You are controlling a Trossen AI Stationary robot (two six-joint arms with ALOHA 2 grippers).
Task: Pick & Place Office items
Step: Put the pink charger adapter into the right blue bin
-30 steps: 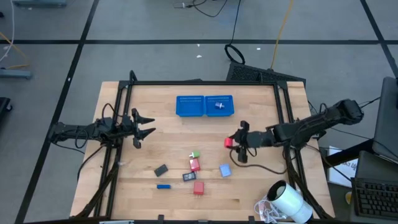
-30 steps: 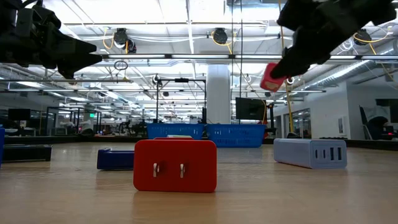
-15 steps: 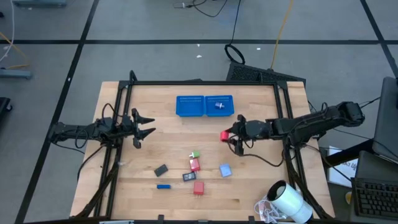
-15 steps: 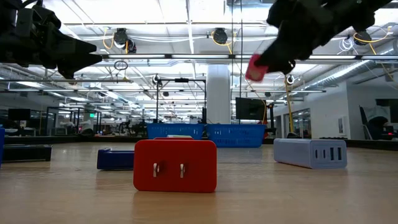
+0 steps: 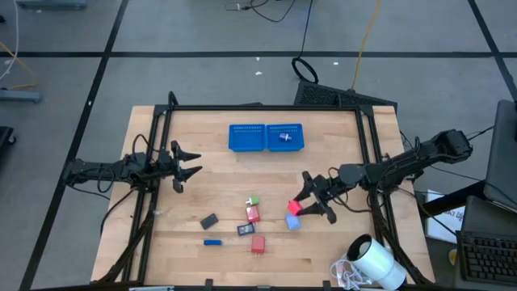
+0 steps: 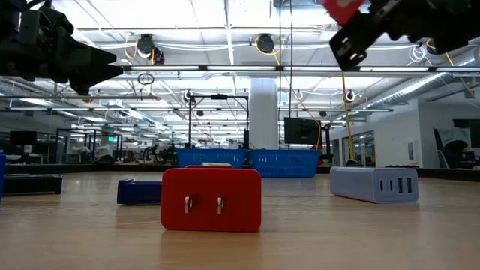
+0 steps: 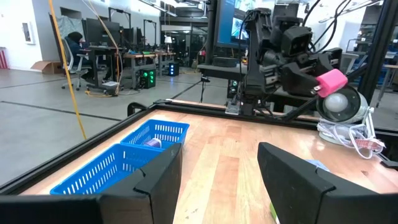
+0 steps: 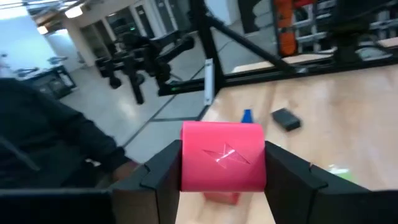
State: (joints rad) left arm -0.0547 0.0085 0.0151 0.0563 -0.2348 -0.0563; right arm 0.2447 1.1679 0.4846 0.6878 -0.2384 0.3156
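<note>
Wooden table [image 5: 339, 145] in a lit open workshop, blue tray [image 5: 266, 137] at its back

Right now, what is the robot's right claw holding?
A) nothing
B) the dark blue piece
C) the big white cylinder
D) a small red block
D: the right gripper is shut on a small red block, which sits clamped between its two fingers in the right wrist view and shows lifted above the table in the low view.

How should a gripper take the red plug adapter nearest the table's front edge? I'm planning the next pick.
Come straight down on the red adapter and close across its two short flat sides: it lies flat, blocky, apart from its neighbours. Its prongs face forward, so avoid that face.
</note>
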